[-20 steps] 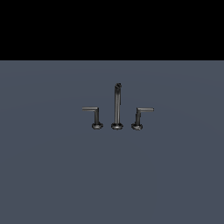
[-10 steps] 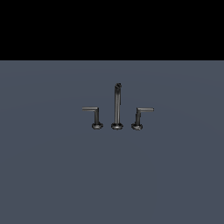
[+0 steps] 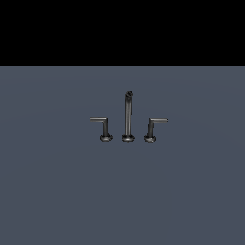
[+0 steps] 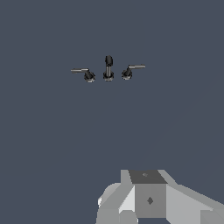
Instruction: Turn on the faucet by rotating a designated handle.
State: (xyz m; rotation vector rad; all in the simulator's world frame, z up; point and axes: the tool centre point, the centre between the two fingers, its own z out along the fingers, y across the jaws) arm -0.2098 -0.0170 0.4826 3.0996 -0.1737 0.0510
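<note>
- The handle (image 3: 152, 128), a short dark metal post with a thin lever bar, stands on the exterior view's right of the tall thin spout post (image 3: 128, 115); its bar points away from it.
- The gripper (image 4: 148, 199) sits well apart from the handle, which lies ahead of it; whether the jaws are spread I cannot tell.

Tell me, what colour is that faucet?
Dark grey metal faucet; clearest in the exterior view.

Exterior view frontal, wrist view overhead, both showing faucet (image 3: 128, 118)
</note>
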